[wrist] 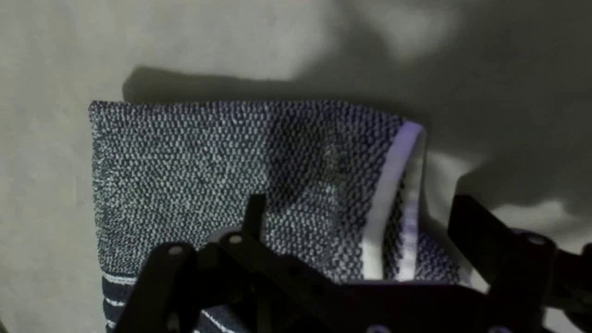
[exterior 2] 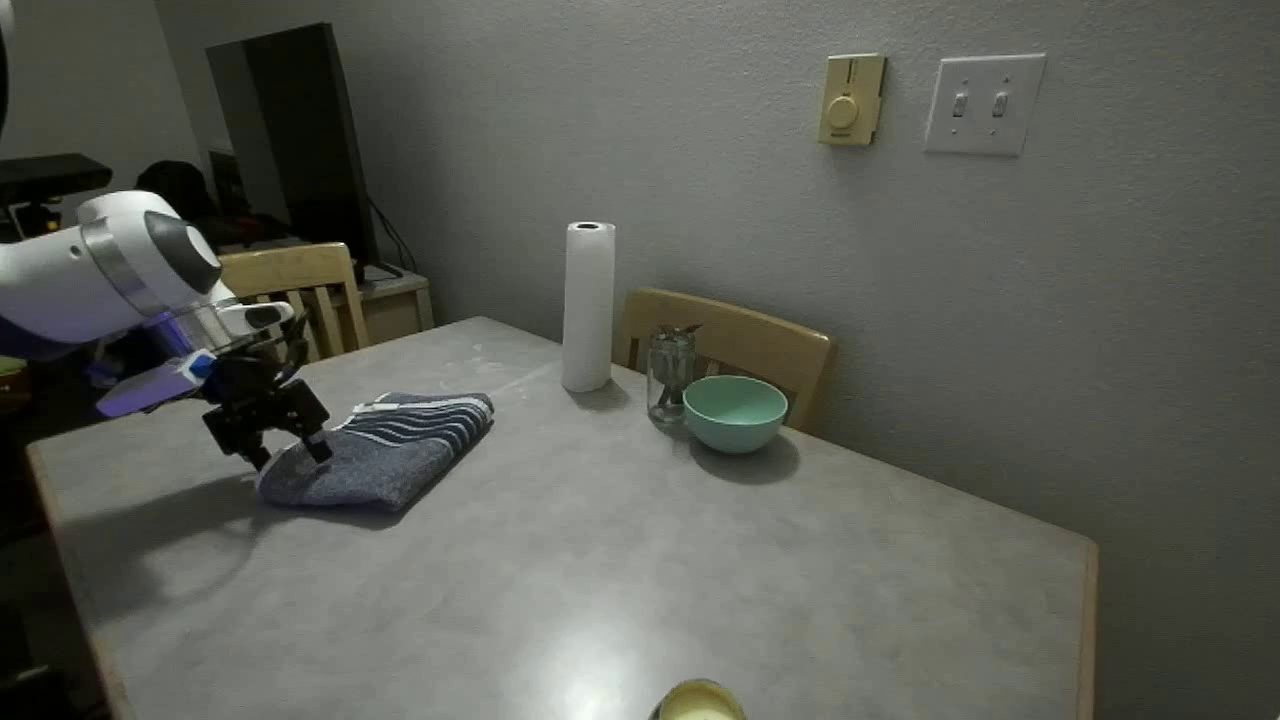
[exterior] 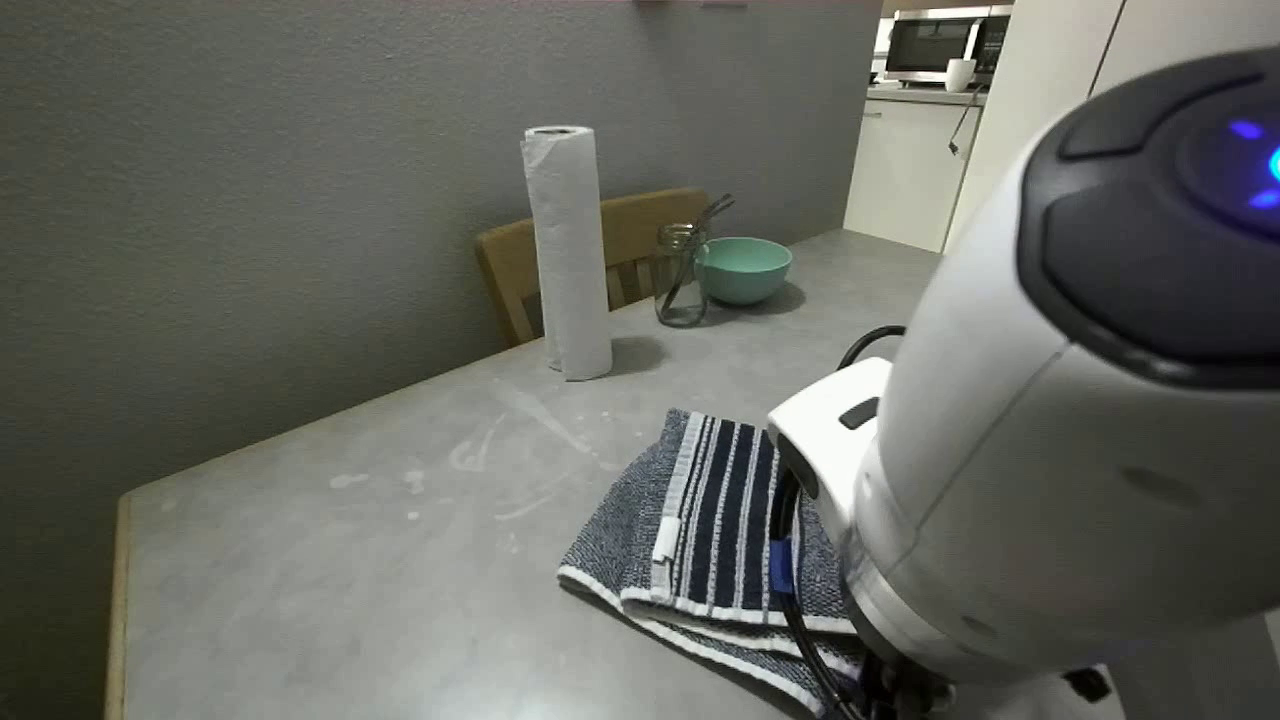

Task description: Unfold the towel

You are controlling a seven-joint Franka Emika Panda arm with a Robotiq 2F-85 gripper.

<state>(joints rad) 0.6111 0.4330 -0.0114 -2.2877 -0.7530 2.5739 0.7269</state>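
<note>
In both exterior views we see a glass jar [exterior 2: 668, 385] upright on the worktop [exterior 2: 620, 560], with slim dark items [exterior: 712, 212] leaning in it and rising past its mouth. In an exterior view, a mint-green bowl [exterior 2: 735, 432] sits at four o'clock from the jar, just beside it. At six o'clock from the bowl, cut off by the lower border, we find a yellowish round thing [exterior 2: 703, 700]; it may be the top of a small container. In an exterior view, a white cup [exterior: 960, 75] stands in front of a microwave [exterior: 930, 45] on a counter [exterior: 920, 96].

In an exterior view the towel [exterior 2: 365, 470] lies folded on the worktop, between eight and nine o'clock from the jar, its striped part at two o'clock from its middle. The pincer [exterior 2: 291, 456] points down at the towel's nine-o'clock end; we see its jaws wide apart, with hold of nothing, and in the wrist view a white edge [wrist: 383, 199] of the towel lies between them.

The worktop is pale grey, rimmed in wood, with whitish smears [exterior: 413, 481] at eight o'clock from the foot of the paper roll [exterior: 570, 260]. In an exterior view, a wooden chair [exterior 2: 760, 325] stands behind the jar, and a dark screen [exterior 2: 290, 150] at ten o'clock from the roll. On the grey wall [exterior 2: 500, 130] we spot a yellowish dial box [exterior 2: 850, 105], a white switch plate [exterior 2: 985, 105] at its three o'clock.
</note>
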